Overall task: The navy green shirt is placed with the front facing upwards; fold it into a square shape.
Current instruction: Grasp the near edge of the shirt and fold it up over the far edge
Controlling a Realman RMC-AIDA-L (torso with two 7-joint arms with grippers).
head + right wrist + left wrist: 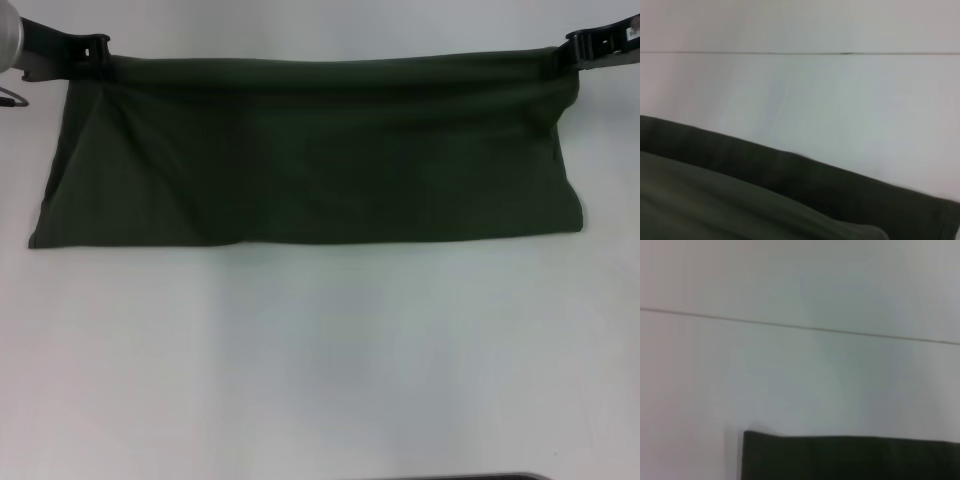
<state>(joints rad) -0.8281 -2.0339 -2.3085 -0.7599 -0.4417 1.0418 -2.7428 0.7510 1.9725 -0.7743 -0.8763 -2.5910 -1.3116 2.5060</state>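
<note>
White table (pixel 320 370) is being covered by the navy green shirt (pixel 310 160) (no letters showing), its far corners being pinched tight by left gripper (pixel 92 48) and right gripper (pixel 578 45); both should be moved evenly.

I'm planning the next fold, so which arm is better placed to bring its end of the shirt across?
Probably neither: the left tool and right tool sit at matching far corners of the navy green shirt. Its left end flares wider, slightly favouring left.
</note>
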